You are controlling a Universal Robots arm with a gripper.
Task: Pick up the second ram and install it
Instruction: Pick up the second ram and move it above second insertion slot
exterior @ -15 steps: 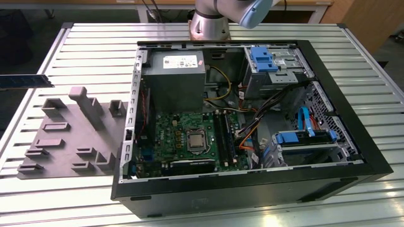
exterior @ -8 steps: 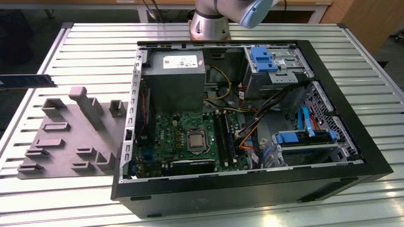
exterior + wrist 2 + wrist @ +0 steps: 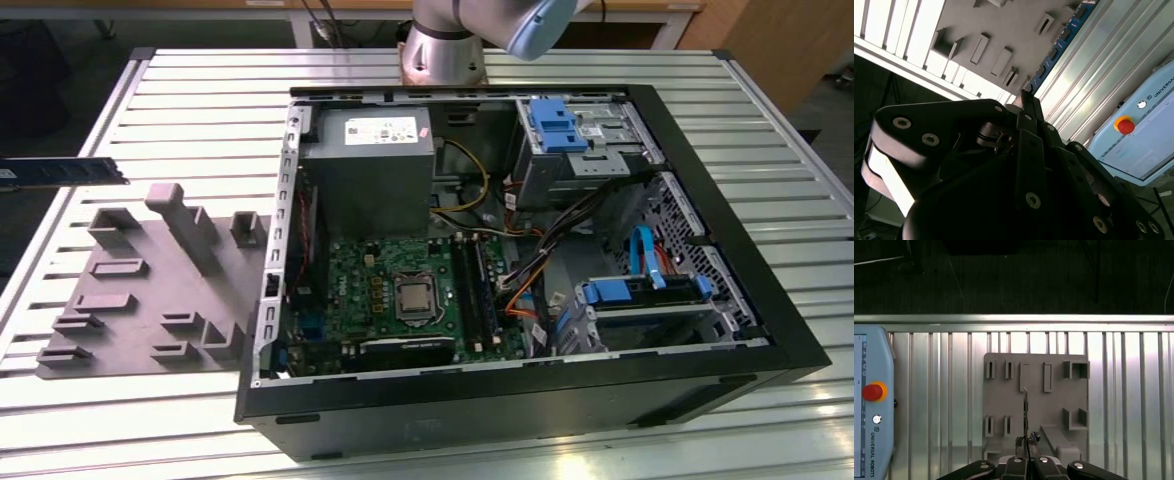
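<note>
While gripper grips ram stick at one end, fingers clamped on it, stick hangs in air near grey tray, well apart from open computer case.

Judgement: end grip gives long lever, so carry slowly and keep stick level. Square its edge to black memory slots beside processor. Match notch, press evenly, no twisting.

We list: slatted table — bare ribbed metal, bright sheen; holder tray, matt grey moulded plastic; computer case, matt black shell; second ram — dark-blue board, black chips; gripper, matt black.
</note>
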